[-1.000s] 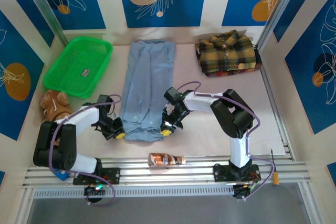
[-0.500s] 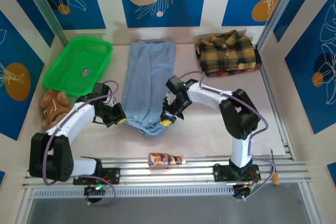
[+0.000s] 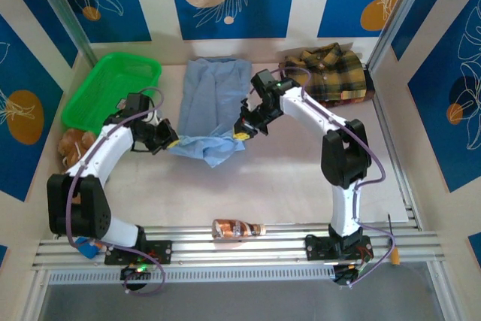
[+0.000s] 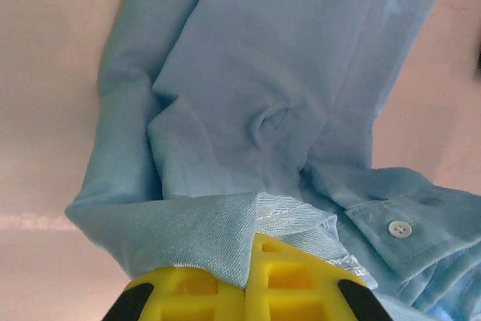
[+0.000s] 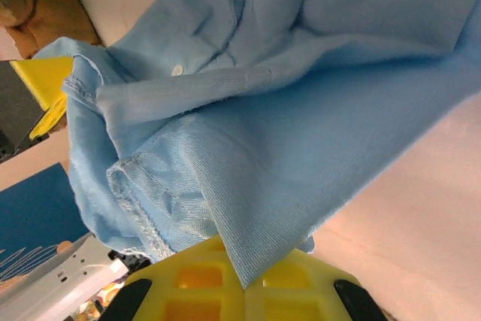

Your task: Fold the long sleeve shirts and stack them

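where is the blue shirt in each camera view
Top external: the blue shirt lies mid-table, its near hem raised between the left hand and the right hand.
Left wrist: the shirt spreads from top to bottom, right of centre, and meets the yellow fingers at the bottom.
Right wrist: it drapes from the top edge down to the yellow fingers.
Shared landmark: the pinched hem.

Pale table (image 3: pixel 301 178), light blue shirt (image 3: pixel 214 99), folded plaid shirt (image 3: pixel 342 80), green basket (image 3: pixel 105 80), brown plush toy (image 3: pixel 71 144)

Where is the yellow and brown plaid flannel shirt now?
Top view: the plaid flannel shirt lies folded at far right, right of the light blue cloth shirt.
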You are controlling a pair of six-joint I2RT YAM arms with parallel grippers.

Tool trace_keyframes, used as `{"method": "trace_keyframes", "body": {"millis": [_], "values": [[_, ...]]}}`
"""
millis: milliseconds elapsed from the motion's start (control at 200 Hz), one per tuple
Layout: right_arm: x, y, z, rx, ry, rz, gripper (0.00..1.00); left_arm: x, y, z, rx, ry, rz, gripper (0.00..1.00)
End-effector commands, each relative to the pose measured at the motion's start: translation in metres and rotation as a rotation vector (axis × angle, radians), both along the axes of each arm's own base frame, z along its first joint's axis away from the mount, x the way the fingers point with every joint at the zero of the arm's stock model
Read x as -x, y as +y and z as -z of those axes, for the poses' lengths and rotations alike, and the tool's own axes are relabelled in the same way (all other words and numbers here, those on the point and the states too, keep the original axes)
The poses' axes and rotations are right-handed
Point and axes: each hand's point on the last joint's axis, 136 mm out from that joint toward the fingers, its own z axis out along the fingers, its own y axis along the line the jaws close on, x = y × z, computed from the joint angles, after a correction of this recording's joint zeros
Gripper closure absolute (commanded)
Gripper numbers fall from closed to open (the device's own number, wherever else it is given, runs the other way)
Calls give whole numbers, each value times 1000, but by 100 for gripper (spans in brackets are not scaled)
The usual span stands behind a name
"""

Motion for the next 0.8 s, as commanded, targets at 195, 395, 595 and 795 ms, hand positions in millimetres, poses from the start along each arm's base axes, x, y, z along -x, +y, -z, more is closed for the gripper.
{"method": "trace_keyframes", "body": {"millis": [195, 395, 595, 795], "values": [[-55, -11, -8, -40, -7, 25, 100, -65, 4, -24, 0, -119, -19, 100], [-96, -23, -9, -79, -14, 78, 100, -98, 3, -24, 6, -136, -34, 100], [-121, -31, 3, -116, 12, 119, 100, -126, -5, -14, 20, -136, -26, 100], [-137, -39, 25, -139, 48, 157, 100, -150, -27, 1, 33, -127, 8, 100]]}}
